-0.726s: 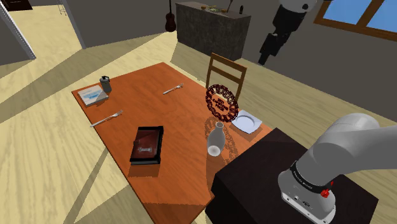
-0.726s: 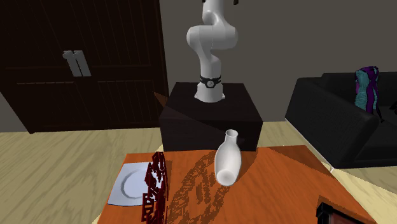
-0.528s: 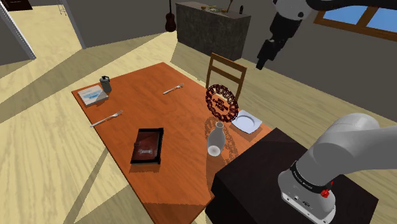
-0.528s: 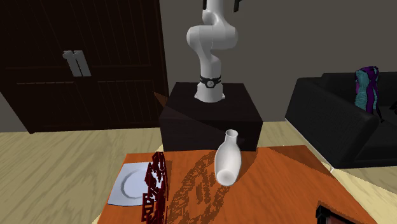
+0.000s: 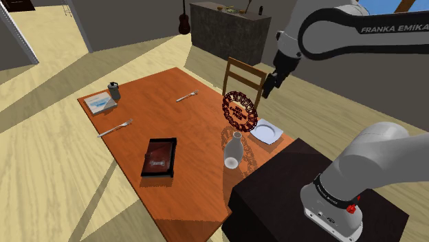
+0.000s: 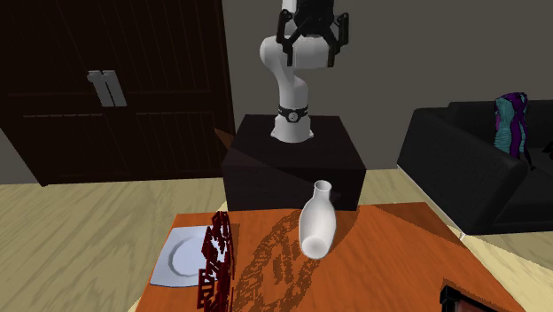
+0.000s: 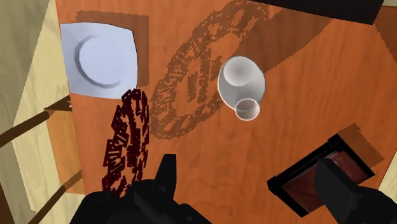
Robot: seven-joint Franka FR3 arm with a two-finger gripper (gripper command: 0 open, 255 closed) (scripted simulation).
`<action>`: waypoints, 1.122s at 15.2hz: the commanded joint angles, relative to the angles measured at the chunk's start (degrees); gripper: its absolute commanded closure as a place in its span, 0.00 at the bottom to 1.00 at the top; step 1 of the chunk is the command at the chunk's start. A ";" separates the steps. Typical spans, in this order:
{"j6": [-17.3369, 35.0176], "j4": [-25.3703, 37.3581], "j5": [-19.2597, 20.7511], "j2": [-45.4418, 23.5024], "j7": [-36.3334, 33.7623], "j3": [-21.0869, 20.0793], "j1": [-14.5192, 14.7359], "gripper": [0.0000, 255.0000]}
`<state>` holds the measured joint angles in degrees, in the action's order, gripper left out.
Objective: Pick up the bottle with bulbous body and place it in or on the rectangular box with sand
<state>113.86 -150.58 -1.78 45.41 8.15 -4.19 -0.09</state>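
Shoulder view: bottle, arm (FRANKA EMIKA)

The orange-brown desk carries a white bulbous bottle, upright near the stand's end, close to a dark red openwork disc standing on edge and a white square plate. A shallow black box with reddish-brown filling lies mid-desk. Farther off lie a fork and a second fork, and a dark cup stands by a pale flat card.

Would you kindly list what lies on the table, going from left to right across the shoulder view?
white mat → dark rectangular box → white bulbous bottle → white plate
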 commanded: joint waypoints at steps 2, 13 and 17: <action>6.71 -3.82 -0.65 -2.70 -0.37 -0.64 0.45 0.00; 35.07 -11.99 -2.46 -22.81 -1.47 -3.16 1.74 0.00; 45.93 -11.86 -2.07 -33.77 -2.37 -4.31 1.60 0.00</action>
<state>156.92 -162.75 -4.05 14.66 6.05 -8.20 1.62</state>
